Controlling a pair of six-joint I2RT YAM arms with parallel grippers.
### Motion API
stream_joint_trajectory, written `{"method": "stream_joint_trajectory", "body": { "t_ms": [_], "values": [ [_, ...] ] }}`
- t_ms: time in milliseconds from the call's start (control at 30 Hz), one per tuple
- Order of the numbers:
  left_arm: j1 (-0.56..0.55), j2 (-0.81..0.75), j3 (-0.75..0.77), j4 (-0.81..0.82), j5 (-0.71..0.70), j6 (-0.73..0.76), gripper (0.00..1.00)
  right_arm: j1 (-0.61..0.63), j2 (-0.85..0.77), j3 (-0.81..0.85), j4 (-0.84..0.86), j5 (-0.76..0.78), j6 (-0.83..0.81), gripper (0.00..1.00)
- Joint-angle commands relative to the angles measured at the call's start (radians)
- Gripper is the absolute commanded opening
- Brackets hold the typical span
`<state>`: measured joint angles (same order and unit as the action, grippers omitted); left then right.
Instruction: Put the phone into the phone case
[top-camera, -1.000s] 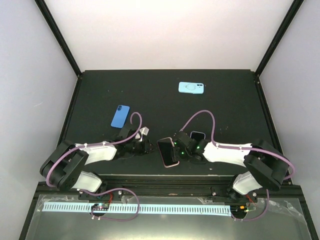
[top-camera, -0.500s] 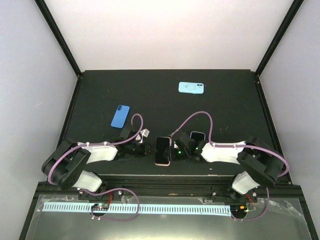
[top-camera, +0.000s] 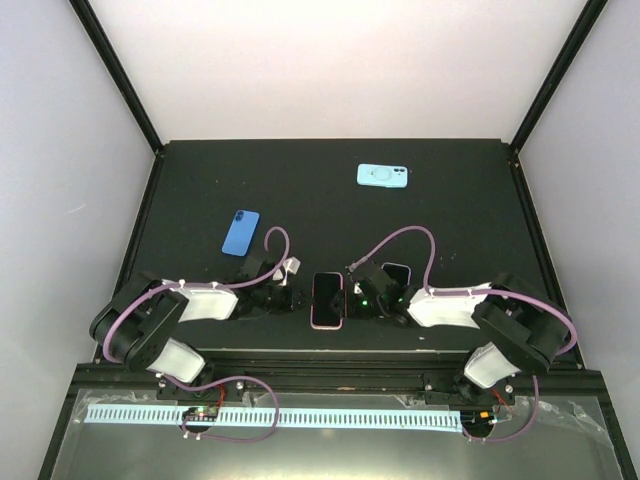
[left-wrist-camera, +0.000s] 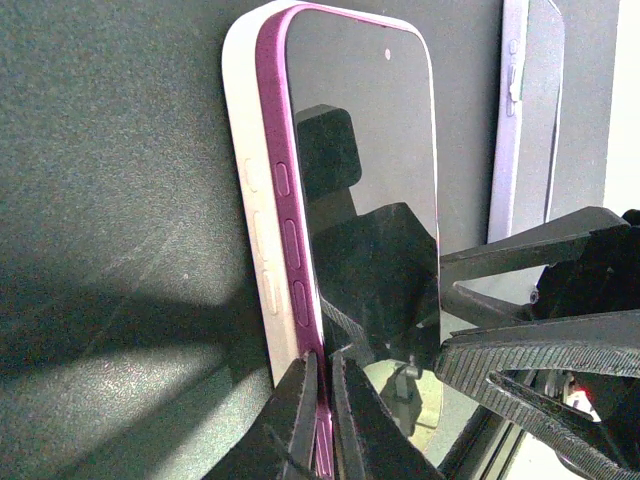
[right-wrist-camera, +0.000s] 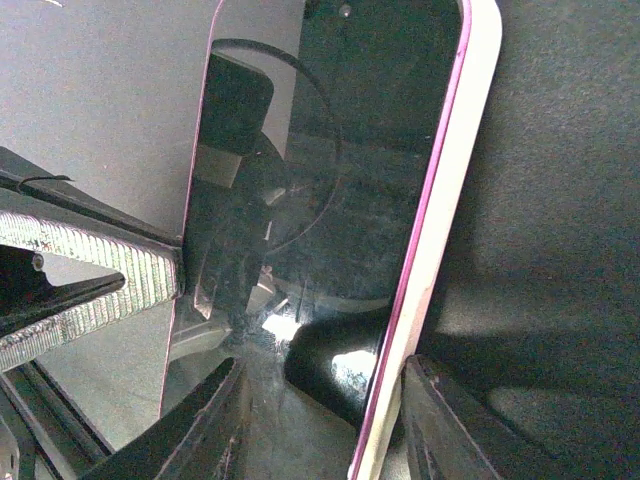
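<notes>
Ref. top view: the phone (top-camera: 326, 300), dark screen up w/ a pink rim, lies flat on the black tabletop (top-camera: 330, 210) near the front edge, long axis front-to-back. The left pincer (top-camera: 293, 299) sits at its left side and the right pincer (top-camera: 353, 301) at its right side. You cannot resolve either pincer's opening here. A second dark handset (top-camera: 397, 272) lies just behind the right pincer. A blue phone-shaped item (top-camera: 240, 232) lies left of centre. A light-blue case (top-camera: 383, 176) lies well apart, toward the back.
</notes>
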<state>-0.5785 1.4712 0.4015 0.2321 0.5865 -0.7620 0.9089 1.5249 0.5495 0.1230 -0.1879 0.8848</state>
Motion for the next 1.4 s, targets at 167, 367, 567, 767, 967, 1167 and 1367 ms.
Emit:
{"method": "stream_joint_trajectory", "body": {
  "t_ms": [167, 367, 567, 767, 967, 1167, 1367],
  "values": [
    [-0.065, 0.029, 0.051, -0.021, -0.017, 0.046, 0.06, -0.011, 0.011, -0.049, 0.179, -0.047, 0.032, 0.43],
    [-0.065, -0.006, 0.033, -0.067, -0.061, 0.050, 0.07, -0.041, -0.050, -0.092, 0.276, -0.127, 0.113, 0.43],
    [-0.063, -0.043, 0.007, -0.086, -0.091, 0.039, 0.10, -0.041, -0.109, -0.089, 0.293, -0.149, 0.162, 0.43],
    [-0.058, -0.074, 0.000, -0.118, -0.102, 0.042, 0.12, -0.041, -0.090, -0.086, 0.362, -0.193, 0.220, 0.44],
    [-0.047, -0.097, -0.008, -0.134, -0.107, 0.049, 0.14, -0.041, -0.028, -0.117, 0.487, -0.238, 0.288, 0.44],
    [-0.037, -0.081, -0.018, -0.131, -0.113, 0.060, 0.15, -0.041, 0.049, -0.129, 0.600, -0.288, 0.346, 0.43],
    [-0.031, -0.073, -0.022, -0.130, -0.118, 0.067, 0.14, -0.048, -0.002, -0.087, 0.318, -0.139, 0.229, 0.43]
  ]
}}
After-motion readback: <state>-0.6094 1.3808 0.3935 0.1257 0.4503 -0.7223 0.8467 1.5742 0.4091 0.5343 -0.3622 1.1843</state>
